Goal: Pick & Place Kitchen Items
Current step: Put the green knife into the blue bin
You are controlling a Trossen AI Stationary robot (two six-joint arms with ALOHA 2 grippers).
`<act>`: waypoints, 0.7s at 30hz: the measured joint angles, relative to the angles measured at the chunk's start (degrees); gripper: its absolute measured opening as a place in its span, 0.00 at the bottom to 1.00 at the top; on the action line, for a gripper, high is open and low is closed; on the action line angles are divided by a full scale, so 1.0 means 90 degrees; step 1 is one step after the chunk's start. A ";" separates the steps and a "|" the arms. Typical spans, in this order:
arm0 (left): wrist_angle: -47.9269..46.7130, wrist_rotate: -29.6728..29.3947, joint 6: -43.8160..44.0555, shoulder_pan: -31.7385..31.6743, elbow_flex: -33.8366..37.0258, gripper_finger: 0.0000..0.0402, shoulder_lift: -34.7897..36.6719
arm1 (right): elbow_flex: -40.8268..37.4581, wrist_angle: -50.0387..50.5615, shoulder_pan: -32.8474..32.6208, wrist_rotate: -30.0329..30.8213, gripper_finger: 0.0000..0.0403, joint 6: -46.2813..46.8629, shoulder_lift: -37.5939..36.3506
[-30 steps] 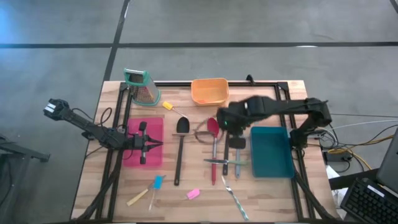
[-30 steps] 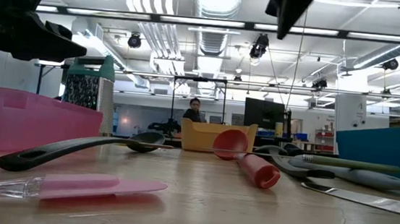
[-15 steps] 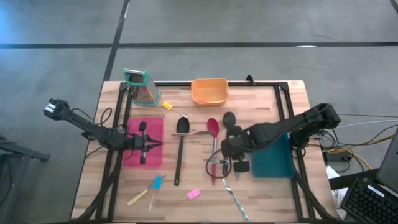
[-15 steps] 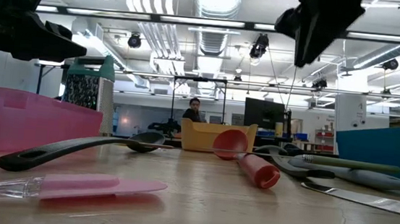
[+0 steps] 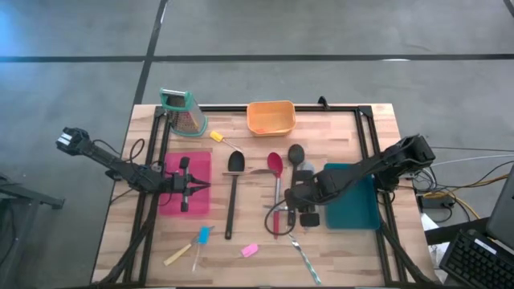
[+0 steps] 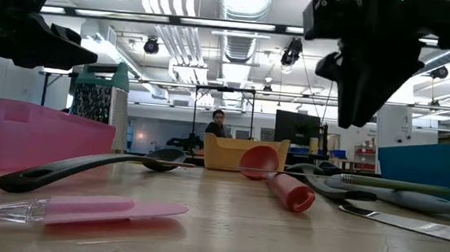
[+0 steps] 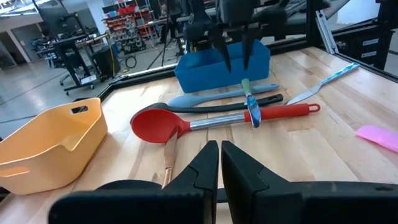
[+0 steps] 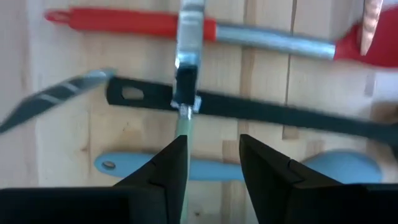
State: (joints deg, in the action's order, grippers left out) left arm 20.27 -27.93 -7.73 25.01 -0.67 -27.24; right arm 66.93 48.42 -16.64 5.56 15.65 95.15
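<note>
Desk (image 5: 337, 241) of pale planks, and the red spoon (image 5: 275, 181) lying near its middle serves as my marker. Far to the left of it the left hand (image 5: 193, 187) hangs over a pink tray (image 5: 173, 172), its fingers pressed together. Below that tray, well left of the spoon's handle, lie a blue-tipped tool (image 5: 203, 235) and a yellow one (image 5: 178, 254), with a pink scraper (image 5: 250, 250) nearer the spoon's handle end. A black spoon (image 5: 234, 189) lies just left of the red one, running the same way. Up beyond the black spoon's bowl sit a small yellow-tipped tool (image 5: 217, 138) and a green-topped grater (image 5: 183, 112); an orange tub (image 5: 271, 117) stands beyond the red spoon's bowl. Over the red spoon's handle and the handles just right of it hovers the right hand (image 8: 211, 155), fingers spread, a green-handled tool (image 7: 250, 99) lying across the red, black and pale-blue spoon (image 8: 236, 168) handles beneath. Right of all this is a blue bin (image 5: 353, 205). A metal knife (image 5: 303, 257) lies below the red spoon's handle end.
</note>
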 joint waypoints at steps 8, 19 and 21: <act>-0.0005 -0.0001 0.0000 0.0000 0.0000 0.06 -0.0002 | -0.0522 -0.0401 0.0000 -0.0002 0.44 0.0302 0.0024; -0.0006 -0.0001 0.0000 0.0000 -0.0001 0.06 -0.0002 | -0.1053 -0.1113 0.0000 -0.0161 0.51 0.0551 0.0024; -0.0007 -0.0001 0.0002 -0.0001 0.0000 0.06 -0.0002 | -0.1125 -0.1210 0.0000 -0.0187 0.52 0.0593 0.0024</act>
State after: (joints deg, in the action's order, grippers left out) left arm 20.21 -27.94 -7.71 25.00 -0.67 -27.27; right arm 56.81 37.53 -16.64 3.88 21.00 95.37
